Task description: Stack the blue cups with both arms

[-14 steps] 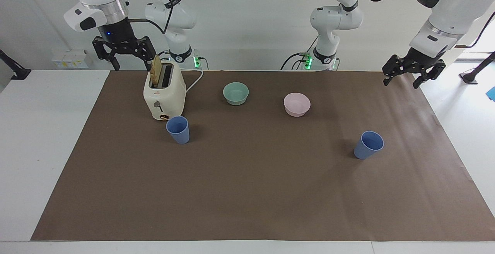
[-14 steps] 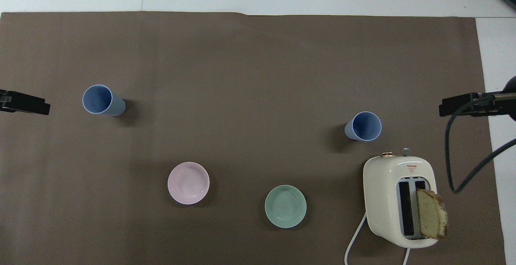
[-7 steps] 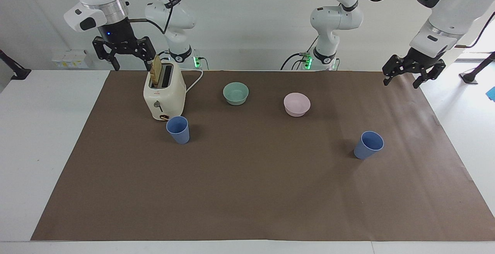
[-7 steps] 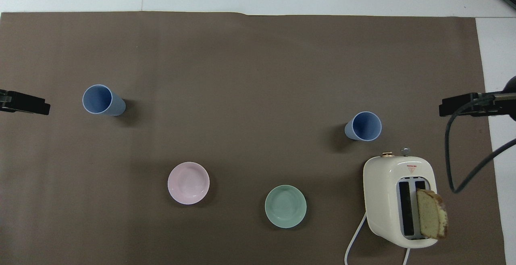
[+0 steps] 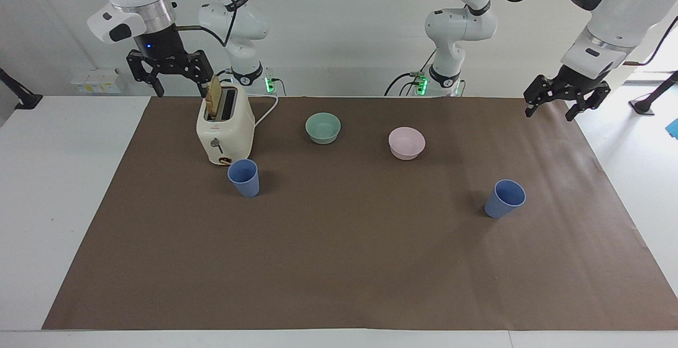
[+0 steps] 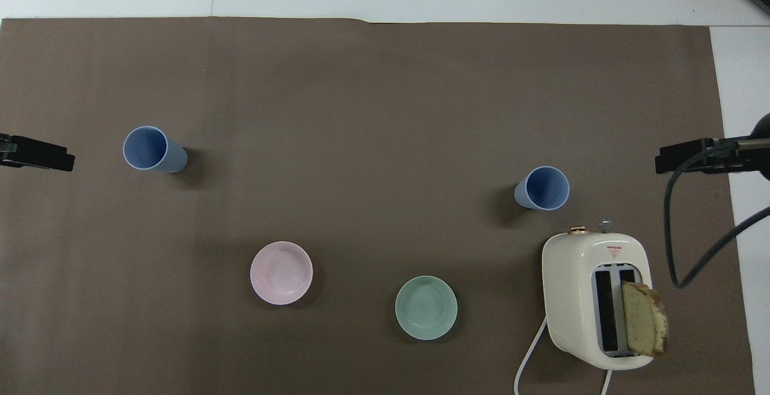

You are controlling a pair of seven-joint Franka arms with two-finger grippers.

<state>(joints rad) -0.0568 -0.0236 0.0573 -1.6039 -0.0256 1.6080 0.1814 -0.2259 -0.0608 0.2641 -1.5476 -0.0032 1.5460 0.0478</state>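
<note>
Two blue cups stand upright and apart on the brown mat. One blue cup [image 5: 244,177] [image 6: 542,188] stands just beside the toaster, a little farther from the robots than it. The other blue cup [image 5: 505,198] [image 6: 150,150] stands toward the left arm's end of the table. My right gripper [image 5: 181,87] is open and empty, raised over the mat's edge beside the toaster's top. My left gripper [image 5: 549,115] is open and empty, raised over the mat's edge at its own end. In the overhead view only one finger of each shows: the left's [image 6: 37,154] and the right's [image 6: 692,157].
A cream toaster [image 5: 224,131] [image 6: 595,299] with a slice of bread [image 5: 214,96] sticking out stands at the right arm's end, its cord trailing toward the robots. A green bowl [image 5: 323,127] and a pink bowl [image 5: 407,142] sit between the cups, nearer to the robots.
</note>
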